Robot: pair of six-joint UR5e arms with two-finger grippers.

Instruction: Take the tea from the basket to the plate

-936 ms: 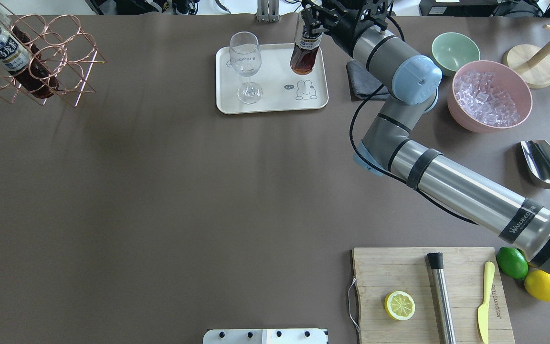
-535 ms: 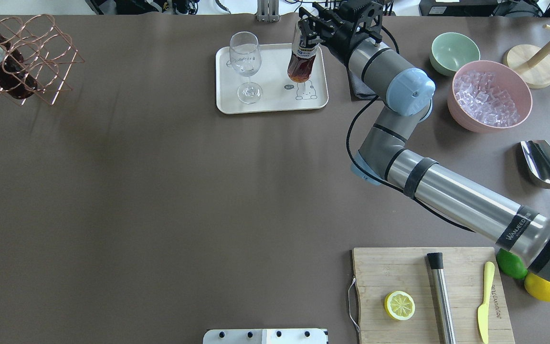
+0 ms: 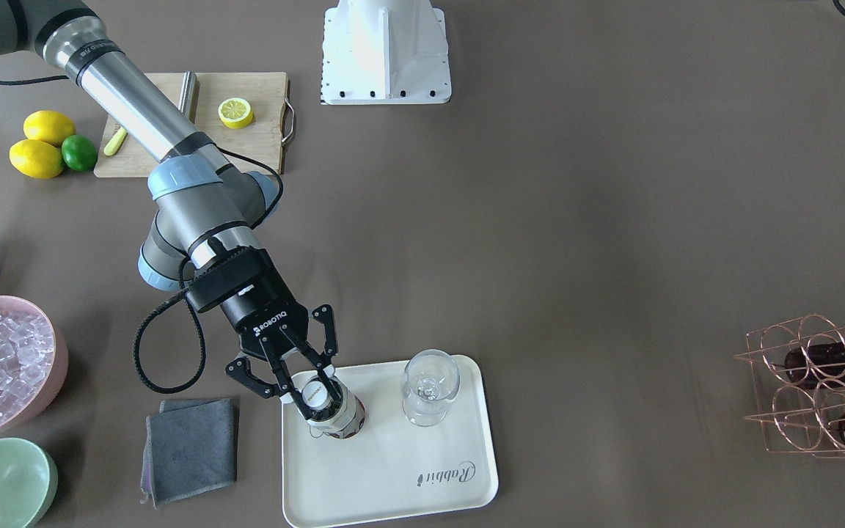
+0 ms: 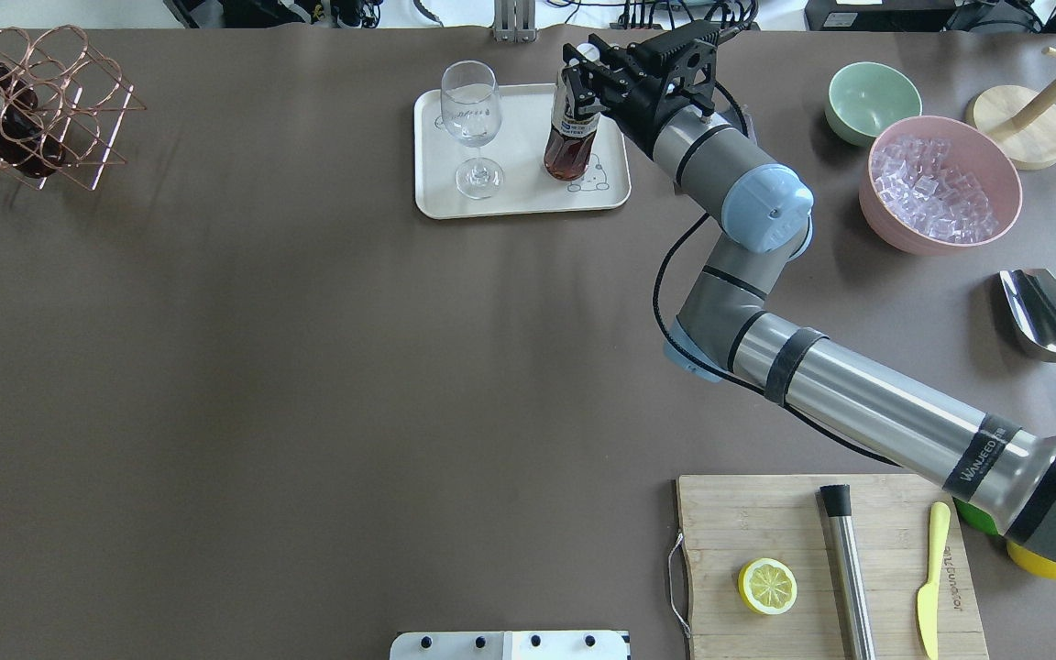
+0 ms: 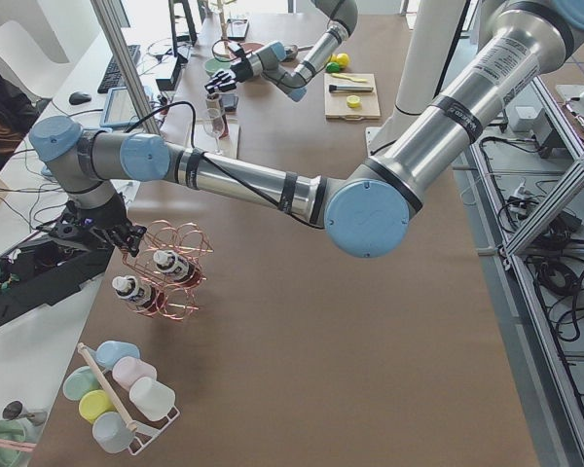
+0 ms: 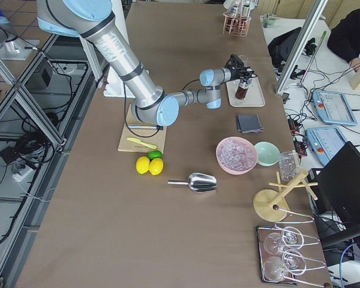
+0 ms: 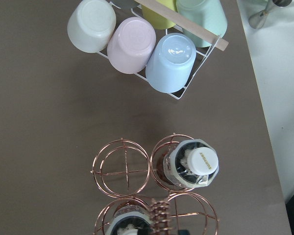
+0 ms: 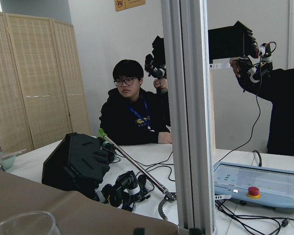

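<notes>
At the far edge of the table, seen from overhead, we find the right gripper clamped on the neck of the tea, its jaws closed just under the white cap. The bottle stands roughly upright, its base down at the plate by the small drawing. A clear glass stands on the same plate, at 9 o'clock from the tea, near it but not touching. A folded grey cloth lies on the table just off the plate, on the arm's side. Well apart, toward 9 o'clock from the plate in the overhead view, the basket sits by the table's far edge with two more bottles in its rings, caps up in the left wrist view. One of them fills a ring beside the coil-wrapped handle, and the ring next to it at 9 o'clock holds nothing. In the side view, the left gripper is at the basket's top, close to the handle. We cannot tell from that view whether its jaws are apart or together, or whether they touch the wire.
</notes>
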